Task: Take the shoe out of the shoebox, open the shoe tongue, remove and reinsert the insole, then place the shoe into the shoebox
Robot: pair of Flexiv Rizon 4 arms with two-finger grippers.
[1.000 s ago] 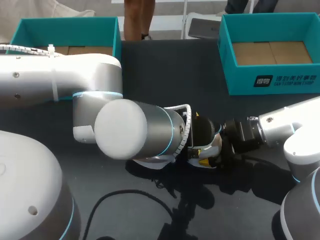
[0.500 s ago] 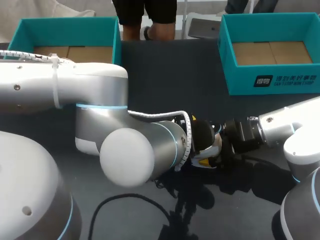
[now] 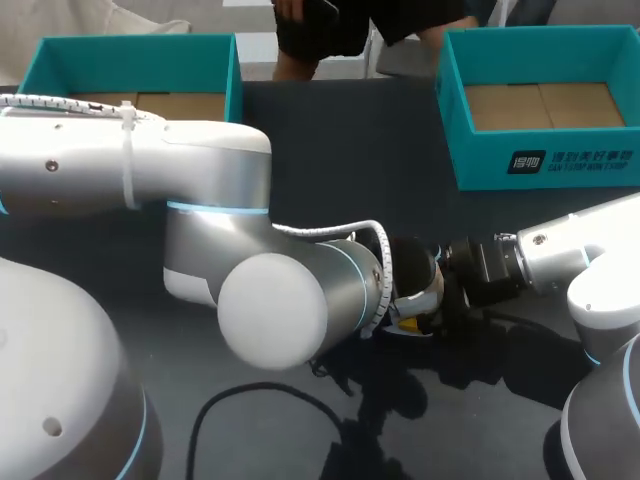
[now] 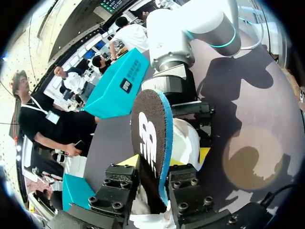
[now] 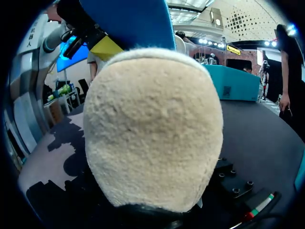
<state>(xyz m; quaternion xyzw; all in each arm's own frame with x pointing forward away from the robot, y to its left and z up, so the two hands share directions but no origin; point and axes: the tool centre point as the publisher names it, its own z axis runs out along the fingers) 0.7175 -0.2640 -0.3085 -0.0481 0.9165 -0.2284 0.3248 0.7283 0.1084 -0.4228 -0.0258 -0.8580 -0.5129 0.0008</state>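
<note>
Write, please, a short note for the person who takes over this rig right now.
Left gripper: jaws closing on the insole, which stands upright with its lower end in the shoe.
Right gripper: jaws shut on the shoe, mid-table.
The left shoebox and the right shoebox stand open at the far corners.
Done: shoe out of its box.
Unclear: whether the insole is coming out or going back in.
Left to do: seat the insole, put the shoe into a shoebox.

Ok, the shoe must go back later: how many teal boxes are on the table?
2: a left box at the far-left corner, a right box at the far-right corner. The left arm may hide more.
</note>
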